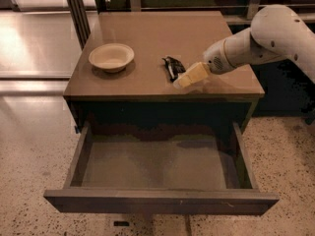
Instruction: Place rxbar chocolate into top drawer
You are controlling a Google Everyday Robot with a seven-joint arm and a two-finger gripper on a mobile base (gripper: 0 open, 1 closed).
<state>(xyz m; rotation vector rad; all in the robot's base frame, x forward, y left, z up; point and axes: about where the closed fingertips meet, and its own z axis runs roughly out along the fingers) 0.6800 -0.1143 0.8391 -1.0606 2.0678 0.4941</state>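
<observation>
Right, current state: snack bar (pixel 172 68) lies flat on the worktop (pixel 157 31), right of centre and nearer the front edge than the back. Black wrapper with white markings, long axis running roughly front to back. It sits on the worktop, not in the drawer.

Claw (pixel 190 76) comes in from the right side, low over the worktop close to the front edge. Its tip is just beside the bar's right side, at the bar's front end. Can't tell whether it touches the bar. Can't tell if the claw is wide or narrow either: from this angle it reads as one cream-coloured block.

White arm (pixel 275 33) reaches in across the right edge, angled down towards the bar.

Bowl (pixel 111 57): cream, round, upright, on the left half of the worktop near the left edge, about midway front to back. Well apart from bar and claw.

Drawer (pixel 157 163) is pulled out from under the front edge, open, flat grey bottom showing, plain front panel nearest the camera. Speckled floor (pixel 290 166) around it.
</observation>
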